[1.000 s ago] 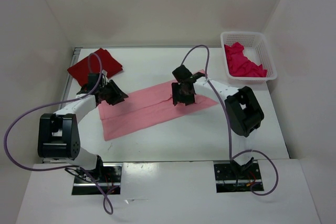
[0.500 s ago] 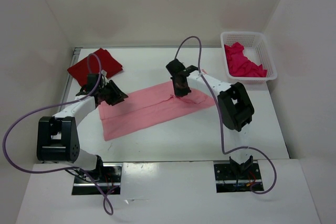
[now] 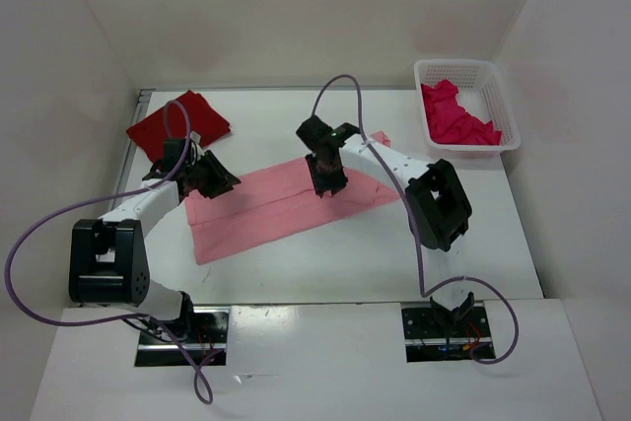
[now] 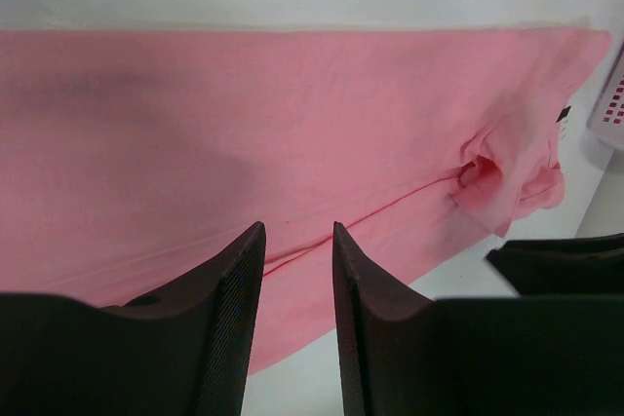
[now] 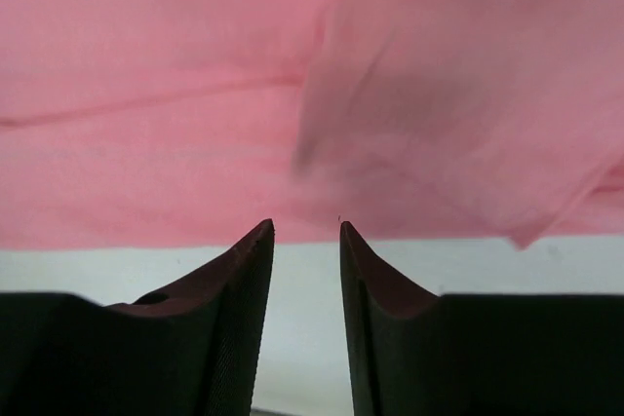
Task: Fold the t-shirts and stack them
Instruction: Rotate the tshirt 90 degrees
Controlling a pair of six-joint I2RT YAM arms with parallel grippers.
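1. pink t-shirt (image 3: 286,199): lies mid-table as a long strip; i judge its fold half done.
2. dark red t-shirt (image 3: 177,125): folded, far left; crimson t-shirt (image 3: 455,117) is heaped in the basket (image 3: 463,68).
3. left gripper (image 3: 223,182), right gripper (image 3: 327,180): jaws apart, empty, over the pink cloth; next i need firm edge pinches.

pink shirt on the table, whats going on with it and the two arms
The light pink shirt lies as a long folded strip mid-table. The left gripper hangs over its left end, the right gripper near its middle, both with jaws apart, nothing visibly pinched. A dark red shirt lies folded at the far left; a crimson shirt sits crumpled in the white basket.
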